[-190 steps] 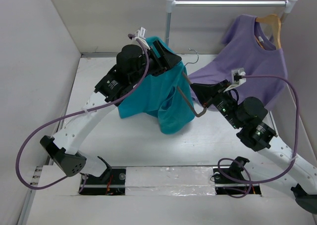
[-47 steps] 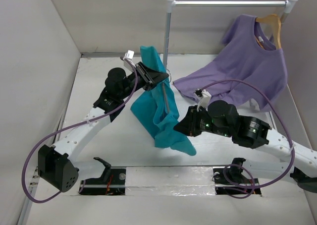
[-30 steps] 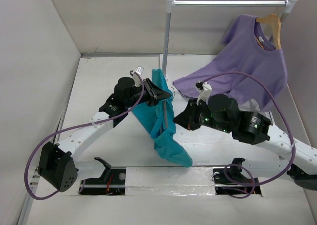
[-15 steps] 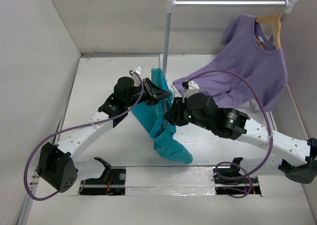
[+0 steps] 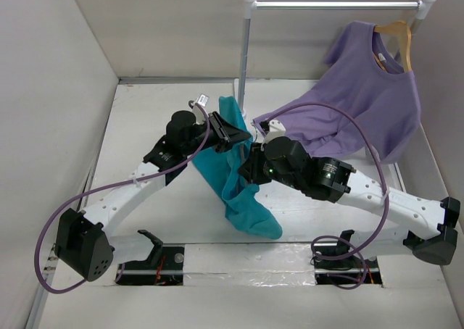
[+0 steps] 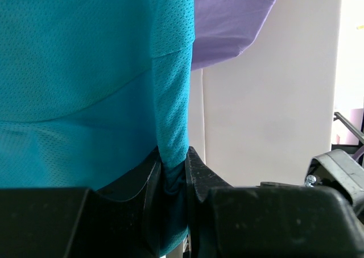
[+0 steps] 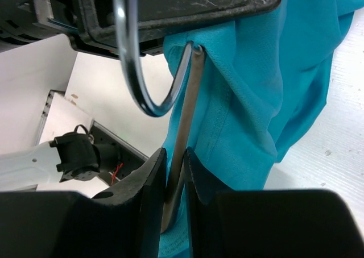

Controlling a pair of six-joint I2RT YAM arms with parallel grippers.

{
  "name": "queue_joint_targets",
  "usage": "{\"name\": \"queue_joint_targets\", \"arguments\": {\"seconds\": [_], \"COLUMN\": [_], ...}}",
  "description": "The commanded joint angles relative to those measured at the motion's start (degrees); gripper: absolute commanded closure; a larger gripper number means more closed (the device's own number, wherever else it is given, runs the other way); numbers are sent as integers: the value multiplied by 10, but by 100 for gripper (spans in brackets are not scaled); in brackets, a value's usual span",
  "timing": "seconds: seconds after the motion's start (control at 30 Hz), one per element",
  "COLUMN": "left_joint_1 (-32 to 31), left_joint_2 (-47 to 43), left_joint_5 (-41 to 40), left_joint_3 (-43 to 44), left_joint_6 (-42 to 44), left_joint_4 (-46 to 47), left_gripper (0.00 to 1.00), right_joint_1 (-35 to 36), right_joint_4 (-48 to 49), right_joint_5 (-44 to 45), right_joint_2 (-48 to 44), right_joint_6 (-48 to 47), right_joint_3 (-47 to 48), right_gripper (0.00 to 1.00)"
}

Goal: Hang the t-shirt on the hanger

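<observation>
**Hanger bar against the shirt's hem**

The teal cloth t-shirt [image 5: 243, 198] hangs over mid-table from my left gripper [image 6: 173, 162], which is clamped on a fold. The thin dark-grey hanger [image 7: 186, 116] has its bar running steeply up along the hem. My right gripper [image 7: 173, 168] is part open around it, just right of the left. I judge free room toward me; the lilac-purple t-shirt [image 5: 370, 90] crowds behind.

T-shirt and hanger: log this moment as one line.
left gripper: shut on t-shirt | right gripper: part open around hanger | hanger: bar against the cloth
</observation>
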Motion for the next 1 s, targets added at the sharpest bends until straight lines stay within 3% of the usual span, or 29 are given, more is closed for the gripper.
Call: {"name": "queue_joint_targets", "arguments": {"seconds": [0.0,0.1,0.17,0.23,0.27,0.3,0.33,0.43,0.53,0.63,0.87,0.93,0.97], "left_joint_1": [1,1,1,1,1,1,1,8,25,31,44,79,98], "left_joint_2": [-8,-6,-5,-5,-5,-5,-4,0,2,11,16,33,43], "left_joint_5": [4,3,3,2,1,0,-2,-27,-35,-67,-180,-177,-136], "left_joint_3": [39,40,37,36,35,36,41,63,79,122,176,174,170], "left_joint_6": [-10,-19,-26,-27,-23,-19,-11,38,66,116,182,182,160], "left_joint_4": [44,53,56,60,60,58,55,15,0,-38,-86,-85,-80], "left_gripper": [100,100,100,100,100,94,79,56,44,34,27,26,27], "right_joint_1": [4,4,4,4,4,4,4,4,4,4,4,-2,-2], "right_joint_4": [3,-9,-15,-23,-23,-23,-24,-23,-33,-49,-66,-67,-71], "right_joint_5": [28,42,56,70,72,75,77,73,71,68,59,47,43], "right_joint_2": [4,9,12,13,11,9,3,-13,-29,-37,-67,-73,-75], "right_joint_6": [-11,-21,-30,-31,-31,-33,-33,-37,-40,-39,-33,-33,-35], "right_joint_3": [8,10,9,12,12,13,17,20,25,28,26,27,28], "right_gripper": [77,71,80,100,100,100,100,100,100,100,100,100,100]}}
